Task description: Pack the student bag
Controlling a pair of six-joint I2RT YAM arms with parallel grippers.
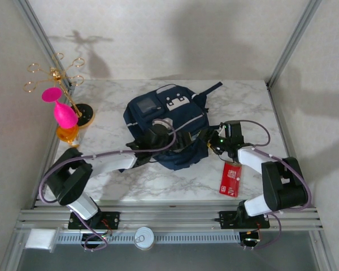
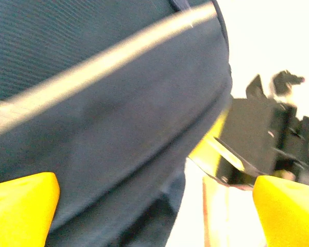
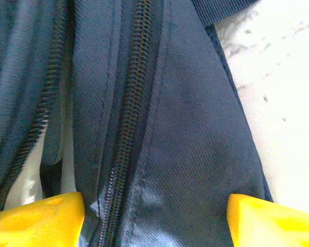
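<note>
**Item 1.** Student bag (image 1: 166, 127): navy-blue fabric backpack with white and grey patches near its top, lying flat at the middle of the white marbled surface (image 1: 130, 180). A thin light stripe (image 2: 108, 56) crosses its front pocket. A dark closed zip (image 3: 129, 118) runs along its near panel.

**Item 2.** Left hand (image 2: 154, 211): at the bag's near-left side. The yellow fingertips (image 2: 20, 208) are spread wide over the front pocket and grip nothing.

**Item 3.** Right hand (image 3: 154, 221): at the bag's near-right edge. The yellow fingertips (image 3: 273, 221) are spread wide on either side of the zip panel and hold nothing.

**Item 4.** Flat red rectangular packet (image 1: 231, 179): on the surface, near the bag's near-right corner and apart from it.

**Item 5.** Gold wire stand with looped arms (image 1: 56, 73): well to the bag's left.

**Item 6.** Pink bulb-shaped piece (image 1: 64, 116): against the stand, on top of a small amber jar (image 1: 68, 135).
</note>
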